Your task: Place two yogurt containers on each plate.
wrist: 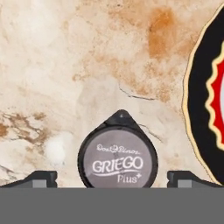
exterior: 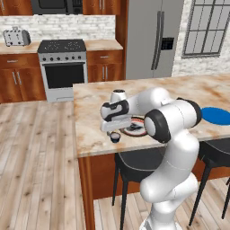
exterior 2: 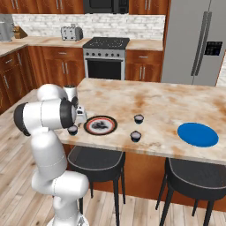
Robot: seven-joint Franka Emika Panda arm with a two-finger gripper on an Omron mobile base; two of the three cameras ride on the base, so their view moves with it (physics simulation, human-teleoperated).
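In the left base view, the arm reaches from the lower right toward the middle of the frame, and its end effector (exterior: 115, 133) hangs just above a yogurt container (exterior: 115, 137) that stands on the marble bench (exterior: 94, 112) near its front edge. The black plate (exterior: 136, 127) lies just right of that cup, partly behind the arm, so the carry should be short. The blue plate (exterior: 216, 115) sits at the right edge of the frame, bare as far as it shows.

In the right base view, the same cup (exterior 2: 73, 130) is at the left of centre, beside the black plate (exterior 2: 100, 125), which carries no cups. Two more yogurt containers (exterior 2: 138, 118) (exterior 2: 135, 136) stand on the bench between the black plate and the blue plate (exterior 2: 197, 134), well apart from the hand.

In the hand view, the cup (wrist: 117, 160) is at bottom centre, its lid reading "GRIEGO". The finger tips (wrist: 37, 178) stand wide on either side of it, clear of its wall and gripping nothing; the hand seems lined up to descend and close. The black plate's rim (wrist: 197, 105) curves along the right edge.
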